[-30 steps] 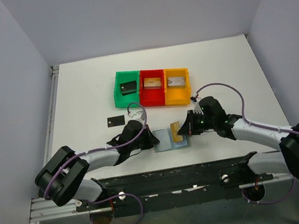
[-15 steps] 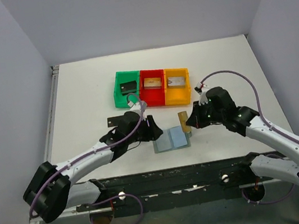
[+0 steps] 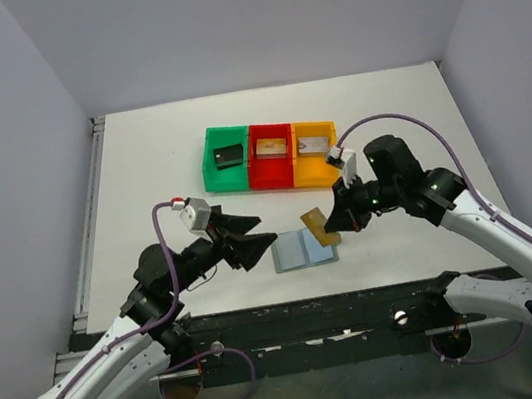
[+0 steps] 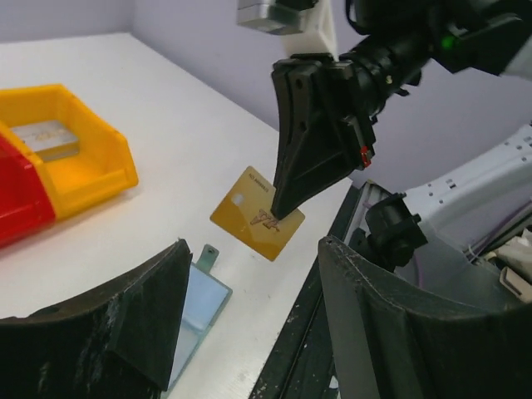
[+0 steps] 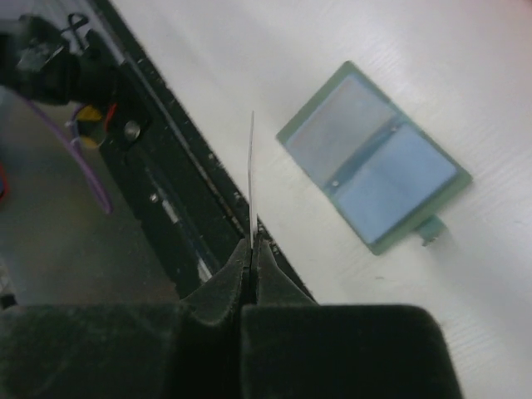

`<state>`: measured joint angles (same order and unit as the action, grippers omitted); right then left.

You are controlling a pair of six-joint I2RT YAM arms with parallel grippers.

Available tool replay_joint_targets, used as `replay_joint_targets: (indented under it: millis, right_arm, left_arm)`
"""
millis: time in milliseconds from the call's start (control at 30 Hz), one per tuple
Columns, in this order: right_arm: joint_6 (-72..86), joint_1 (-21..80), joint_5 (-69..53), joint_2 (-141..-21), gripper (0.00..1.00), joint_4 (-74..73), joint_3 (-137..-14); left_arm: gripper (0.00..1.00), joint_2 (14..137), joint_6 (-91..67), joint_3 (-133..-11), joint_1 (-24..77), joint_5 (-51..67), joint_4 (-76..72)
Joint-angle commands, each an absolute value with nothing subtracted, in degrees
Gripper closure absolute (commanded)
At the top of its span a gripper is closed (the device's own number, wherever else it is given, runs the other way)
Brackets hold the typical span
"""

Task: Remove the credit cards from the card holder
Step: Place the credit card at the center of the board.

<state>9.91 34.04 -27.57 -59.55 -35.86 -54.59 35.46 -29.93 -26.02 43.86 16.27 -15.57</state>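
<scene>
The right gripper's (image 5: 252, 249) fingers (image 4: 293, 179) are clenched on one corner of the golden-tan credit card (image 4: 253, 214). The card hangs tilted in the air, clear of the table (image 3: 141, 179). From the right wrist it shows only as a thin edge rising from the shut fingertips. From above, it overlaps the far right corner of the card holder (image 3: 304, 249).

The left gripper (image 3: 256, 244) is released. Its two fingers (image 4: 125, 324) stand wide apart with nothing between them, and it hovers just left of the card holder, pointing right towards the held card.

The card holder lies flat and unfolded near the front edge of the table, between the two grippers. Its light blue inside faces up and a small tab sticks out of one side. No card is to be seen in its pockets.

Farther back stand three bins in a row: green (image 3: 210, 163) on the left, red (image 3: 274, 173) in the middle and yellow (image 3: 318, 173) on the right. A black card (image 3: 230, 155) lies in the green bin and a silvery card (image 4: 37, 137) in the yellow one. The red bin holds a card too, though its colour is hard to tell.
</scene>
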Motion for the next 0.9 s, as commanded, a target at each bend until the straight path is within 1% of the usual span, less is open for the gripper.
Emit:
replay_joint_targets:
  millis: [0, 100, 300, 367, 433, 533, 867]
  right_arm:
    - [2.03, 36.29, -46.74, -62.22, 1.00, -45.78, -58.44]
    - [0.62, 40.33, -48.25, -63.19, 1.00, -50.00, -61.60]
    - [-2.81, 48.06, -45.45, -65.47, 1.00, -55.89, -68.10]
    - [-2.81, 49.74, -43.95, -66.09, 1.00, -56.16, -69.34]
    - [-2.81, 50.53, -43.42, -66.53, 1.00, -56.07, -69.96]
    - [-2.81, 51.33, -43.07, -67.15, 1.00, -56.07, -70.40]
    - [-3.25, 52.82, -42.10, -68.99, 1.00, -56.08, -72.51]
  left_arm:
    - [0.26, 29.80, -23.74, -25.30, 43.51, 25.38, -16.99]
    - [0.25, 30.76, -20.66, -30.13, 43.33, 33.56, -8.20]
    - [0.25, 34.27, -22.50, -30.85, 43.33, 44.90, -10.90]
    - [0.27, 36.99, -23.11, -31.72, 43.42, 48.15, -10.81]
    - [0.32, 39.54, -23.64, -32.78, 43.42, 50.70, -10.72]
    - [0.36, 40.96, -24.78, -33.14, 43.42, 52.64, -11.95]
    - [0.39, 42.53, -27.07, -31.20, 44.03, 53.79, -15.55]
